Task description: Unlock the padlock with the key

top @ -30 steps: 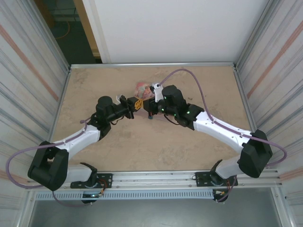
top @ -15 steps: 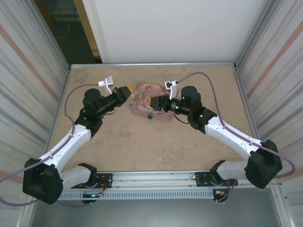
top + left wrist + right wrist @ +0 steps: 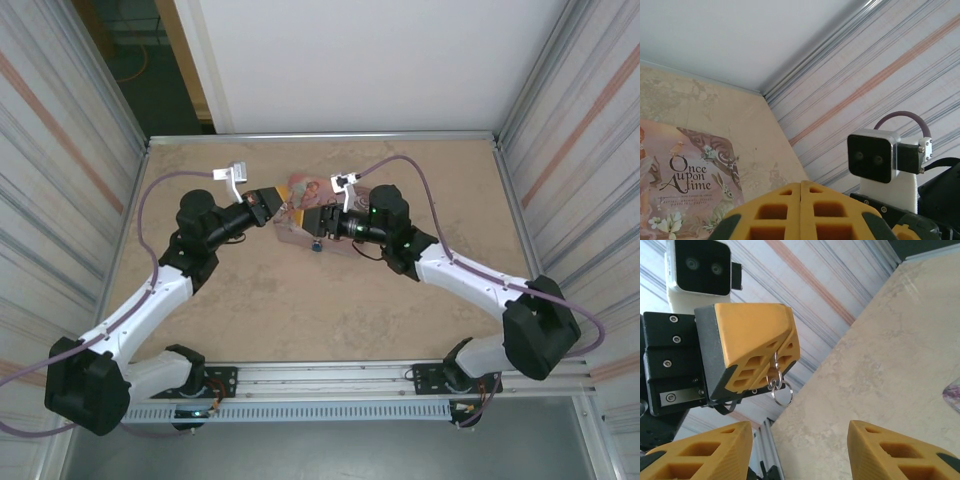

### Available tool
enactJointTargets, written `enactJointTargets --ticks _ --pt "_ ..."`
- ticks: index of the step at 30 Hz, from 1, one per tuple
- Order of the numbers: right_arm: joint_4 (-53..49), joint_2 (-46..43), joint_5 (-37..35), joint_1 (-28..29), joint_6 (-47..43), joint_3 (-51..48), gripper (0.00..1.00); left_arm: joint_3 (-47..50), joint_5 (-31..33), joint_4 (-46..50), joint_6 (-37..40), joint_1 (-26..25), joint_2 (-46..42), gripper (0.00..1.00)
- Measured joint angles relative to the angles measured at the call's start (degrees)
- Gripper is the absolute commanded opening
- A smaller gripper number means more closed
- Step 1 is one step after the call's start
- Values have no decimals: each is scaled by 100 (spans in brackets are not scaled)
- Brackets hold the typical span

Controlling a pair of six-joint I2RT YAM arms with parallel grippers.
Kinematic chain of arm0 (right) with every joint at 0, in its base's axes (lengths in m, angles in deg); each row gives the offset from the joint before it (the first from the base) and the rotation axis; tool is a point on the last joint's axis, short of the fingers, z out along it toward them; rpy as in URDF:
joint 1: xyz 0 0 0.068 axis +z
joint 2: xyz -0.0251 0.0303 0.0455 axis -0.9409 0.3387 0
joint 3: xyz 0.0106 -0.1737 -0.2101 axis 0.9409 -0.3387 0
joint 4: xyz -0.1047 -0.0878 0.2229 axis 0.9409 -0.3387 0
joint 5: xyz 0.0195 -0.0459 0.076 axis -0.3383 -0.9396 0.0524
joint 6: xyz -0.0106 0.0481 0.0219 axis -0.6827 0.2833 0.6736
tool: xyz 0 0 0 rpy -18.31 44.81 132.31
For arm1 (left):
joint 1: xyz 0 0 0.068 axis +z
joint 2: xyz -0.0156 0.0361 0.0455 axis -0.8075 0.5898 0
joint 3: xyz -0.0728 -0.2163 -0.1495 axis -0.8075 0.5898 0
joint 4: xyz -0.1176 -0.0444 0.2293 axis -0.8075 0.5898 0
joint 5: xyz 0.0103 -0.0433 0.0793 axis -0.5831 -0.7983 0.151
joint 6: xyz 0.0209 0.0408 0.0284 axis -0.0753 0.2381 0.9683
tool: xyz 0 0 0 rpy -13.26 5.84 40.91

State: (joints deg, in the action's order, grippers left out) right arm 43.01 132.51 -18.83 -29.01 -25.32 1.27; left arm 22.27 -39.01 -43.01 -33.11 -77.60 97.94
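Observation:
The pink illustrated tin [image 3: 297, 188] lies at the back middle of the table, its "Once upon a time" lid [image 3: 685, 185] in the left wrist view. The tiny blue padlock [image 3: 316, 244] hangs at the tin's front side. My left gripper [image 3: 274, 201] [image 3: 800, 184] hovers just left of the tin, its yellow fingers [image 3: 752, 347] pressed shut on the key. The blade is hidden between them and the key rings [image 3: 778, 386] dangle below. My right gripper [image 3: 316, 218] [image 3: 800, 429] stands open over the tin's left part, facing the left gripper, nothing between its fingers.
Ribbed metal walls [image 3: 60, 170] close in the table on the left and right, and a white panel [image 3: 350, 60] stands at the back. The right wrist's camera block [image 3: 873, 157] sits close beyond my left fingers. Bare tabletop [image 3: 320, 310] lies in front of the tin.
The two grippers met over the tin a second ago. The right one has opened and the arms have drawn apart and come closer again. The left has risen, still shut.

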Motion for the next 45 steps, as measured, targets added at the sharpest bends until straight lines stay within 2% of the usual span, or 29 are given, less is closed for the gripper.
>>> enactJointTargets --ticks 10,22,32,37,39,45 --pt "278 352 2 96 44 367 42 44 0 -122 -4 -39 13 0" --pt "306 581 2 125 157 496 27 98 2 -345 -48 -39 52 0" --pt "326 614 26 120 295 496 1 173 37 -393 -114 -33 127 0" --pt "256 601 -2 90 271 496 0 192 52 -407 -111 -35 116 21" --pt "96 575 -46 70 181 496 0 205 52 -391 -107 -39 81 36" --pt "-820 321 -223 -33 -446 496 0 238 177 -109 76 -15 -247 64"
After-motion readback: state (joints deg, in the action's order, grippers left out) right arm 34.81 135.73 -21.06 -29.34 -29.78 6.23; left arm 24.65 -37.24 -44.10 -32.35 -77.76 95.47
